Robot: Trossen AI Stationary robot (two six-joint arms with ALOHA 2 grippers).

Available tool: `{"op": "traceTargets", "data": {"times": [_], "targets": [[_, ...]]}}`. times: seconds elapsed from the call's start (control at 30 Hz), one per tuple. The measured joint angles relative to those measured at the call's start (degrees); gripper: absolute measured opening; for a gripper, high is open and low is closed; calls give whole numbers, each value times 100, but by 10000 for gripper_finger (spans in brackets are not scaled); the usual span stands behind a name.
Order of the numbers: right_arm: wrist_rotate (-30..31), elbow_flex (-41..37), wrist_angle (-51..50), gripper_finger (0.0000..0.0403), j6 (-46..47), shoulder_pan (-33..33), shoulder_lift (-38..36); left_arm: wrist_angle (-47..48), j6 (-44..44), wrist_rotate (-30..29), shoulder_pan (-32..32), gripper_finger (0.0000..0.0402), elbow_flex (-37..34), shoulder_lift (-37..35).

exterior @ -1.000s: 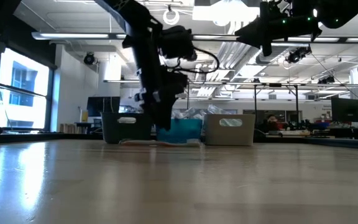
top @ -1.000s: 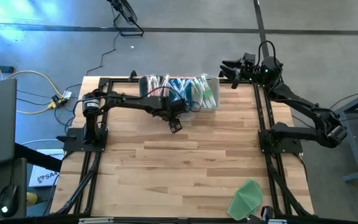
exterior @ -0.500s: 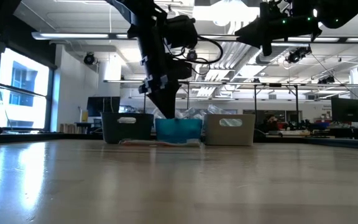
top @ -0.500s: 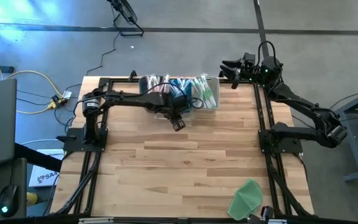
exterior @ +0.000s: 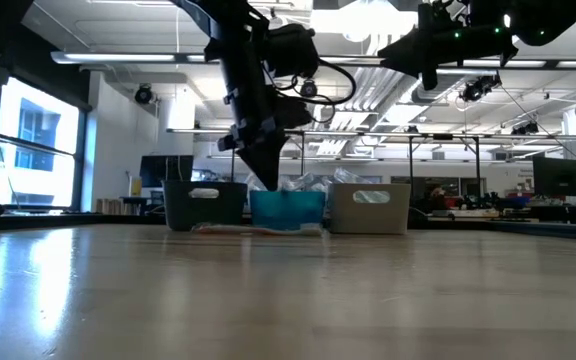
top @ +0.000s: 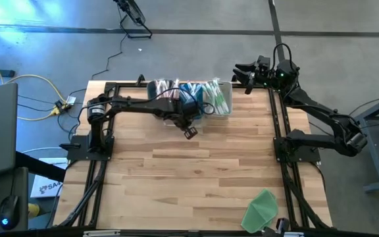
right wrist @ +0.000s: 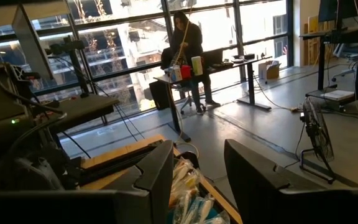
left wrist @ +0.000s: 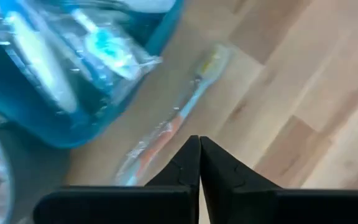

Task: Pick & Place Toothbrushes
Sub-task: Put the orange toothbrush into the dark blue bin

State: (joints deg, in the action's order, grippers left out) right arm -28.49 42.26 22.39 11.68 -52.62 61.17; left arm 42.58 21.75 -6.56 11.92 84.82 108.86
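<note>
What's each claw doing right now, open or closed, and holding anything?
Left claw: closed, holding nothing; a wrapped toothbrush lies on the table just beyond its tips, beside the blue bin.
Right claw: open, empty, raised near the table's far right corner.

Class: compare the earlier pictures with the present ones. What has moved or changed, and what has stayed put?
The left pincer has risen a little higher above the table in front of the blue bin and snapped shut, empty; a wrapped toothbrush lies on the wood below it. The right pincer, bins and green sheet stayed put.

overhead, table-level, two wrist views
</note>
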Motion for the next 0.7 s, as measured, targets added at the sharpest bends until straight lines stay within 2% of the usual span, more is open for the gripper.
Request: {"op": "traceTargets", "data": {"times": [0.13, 0.37, 0.53, 0.6, 0.7], "targets": [[-11, 0, -8, 136, 29, 0, 0, 239, 233, -382, -155, 0, -21, 0], [-4, 0, -209, 136, 44, 0, 0, 134, 847, -534, -616, 0, -292, -4], [-1, 0, -212, 136, 48, 6, 0, 367, 877, -873, -628, 0, -301, -183], [-2, 0, -212, 136, 48, 9, 0, 356, 764, -943, -621, 0, -478, -316], [-11, 0, -212, 136, 77, 11, 0, -187, 720, -913, -595, 0, -975, -555]]}}
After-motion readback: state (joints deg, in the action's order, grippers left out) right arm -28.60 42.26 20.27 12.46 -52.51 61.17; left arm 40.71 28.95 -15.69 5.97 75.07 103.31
